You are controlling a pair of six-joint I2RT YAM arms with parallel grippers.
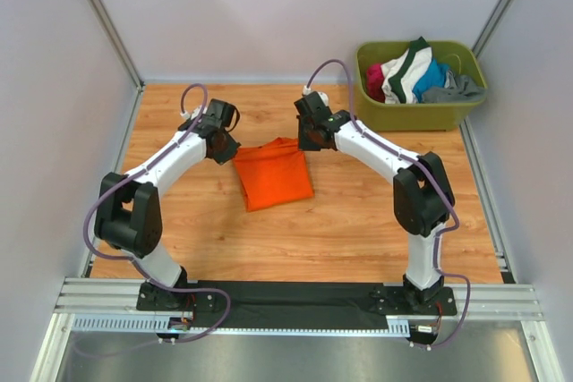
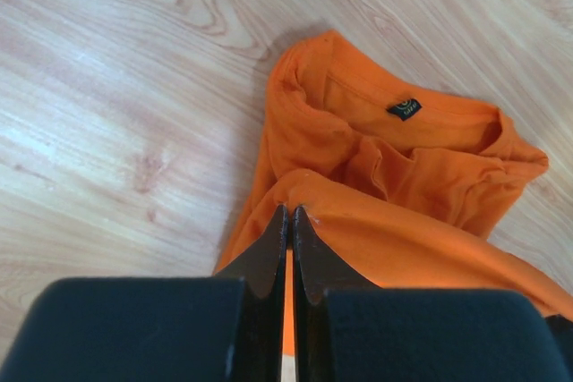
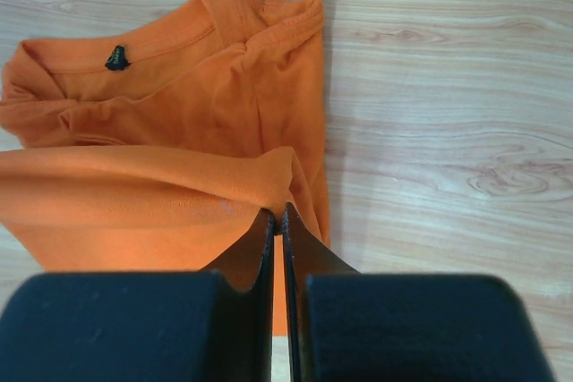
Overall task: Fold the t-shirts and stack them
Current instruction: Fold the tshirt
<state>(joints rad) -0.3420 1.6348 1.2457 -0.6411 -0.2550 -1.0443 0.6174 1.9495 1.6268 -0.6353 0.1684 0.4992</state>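
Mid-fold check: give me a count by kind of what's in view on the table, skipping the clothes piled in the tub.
orange t-shirt: 1
green tub: 1
grippers: 2, left gripper and right gripper, both shut on the orange t-shirt
Total: 4

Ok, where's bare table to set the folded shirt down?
Free: the wood between orange t-shirt and arm bases, and the far-left corner. Crowded: mid-table, where left gripper and right gripper pinch it, and by the green tub.
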